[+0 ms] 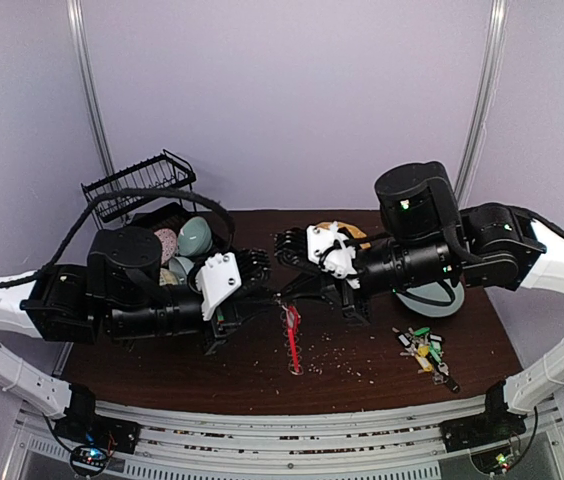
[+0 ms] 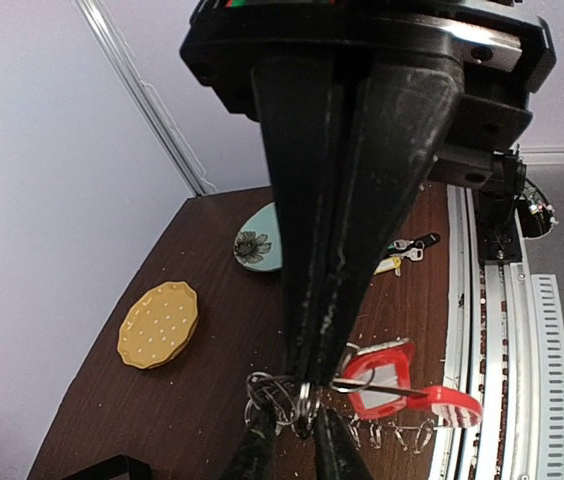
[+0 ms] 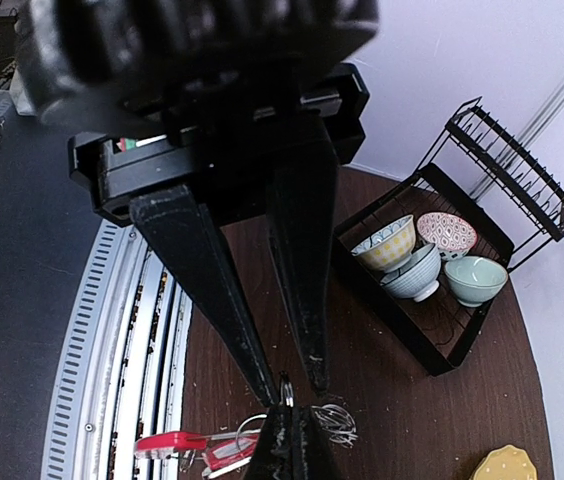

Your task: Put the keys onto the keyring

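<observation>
Dark brown desk point(image 1: 212, 385), strewn with pale specks point(image 1: 347, 357), holding the following. One keyring point(image 1: 293, 345), a red plastic arc fringed with small silver loops, sits mid-desk toward the front edge, just below where both arms meet. From above the arc shows edge-on as a thin red line, and whether its lower end rests on the desk cannot be told. The left hand point(image 2: 307, 392) has its fingers pressed almost together, the tips pinching a silver loop in the cluster at the keyring's upper end. The right hand point(image 3: 286, 388) comes in from the opposite side, fingers slightly parted, its tips at a small silver ring in the same cluster, nearly tip to tip with the left. One red tag point(image 2: 382, 372) with a white label window lies against the arc, just beside the left fingertips. The keys point(image 1: 424, 348), a loose pile with green, yellow and black tags, lie on the right of the desk, well apart from the keyring. One teal plate point(image 2: 260, 245) with a dark flower print lies behind the pile, partly under the right arm. One yellow plate point(image 2: 159, 323), dotted, lies toward the back of the desk. One black wire rack point(image 1: 137, 185) stands at the back left. Four bowls point(image 3: 417, 262) sit in its lower tray: yellow-patterned, blue-striped, red-patterned and pale green.
</observation>
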